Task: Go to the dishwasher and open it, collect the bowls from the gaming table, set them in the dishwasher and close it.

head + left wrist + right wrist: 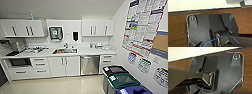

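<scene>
Kitchenette ahead. Dishwasher (89, 65) sits under the counter (97, 52), right of the sink (65, 51), steel front facing us, door shut, bar handle running horizontal up top. Bins (120, 80) at right cut off by the frame edge. Pale floor (57, 86) open in front. Wrist views: fingers hidden behind robot hardware, can't tell if spread or closed.

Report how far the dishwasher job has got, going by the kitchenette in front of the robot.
Done: the robot faces the kitchenette, with the dishwasher ahead under the counter, right of the sink.
In hand: the approach; open floor lies between robot and unit.
Left: the dishwasher's steel door is shut, so opening it, fetching the bowls from the gaming table, loading and closing all remain.
</scene>
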